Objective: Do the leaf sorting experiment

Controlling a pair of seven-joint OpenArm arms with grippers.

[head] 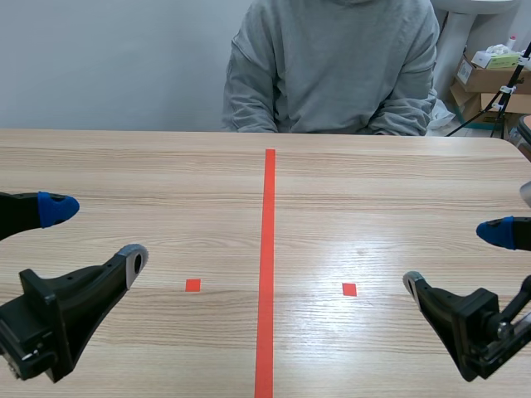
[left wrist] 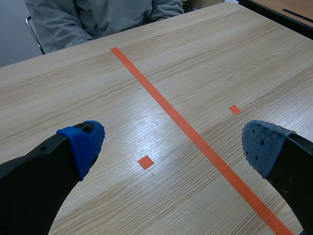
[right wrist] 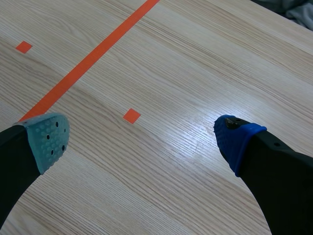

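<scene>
No leaves or sorting items show in any view. My left gripper (head: 98, 232) hovers well above the wooden table (head: 166, 166) at the near left, fingers wide apart and nothing between them; its wrist view shows the same open gripper (left wrist: 173, 144) above bare wood and a small orange square. My right gripper (head: 452, 257) sits at the near right, also open with nothing held, and in its own view the right gripper (right wrist: 142, 134) stands over another orange square.
A person in a grey sweatshirt (head: 332, 66) sits across the table with hands below the edge. An orange tape line (head: 267, 265) splits the table down the middle. Cardboard boxes (head: 489, 83) stand behind at the right.
</scene>
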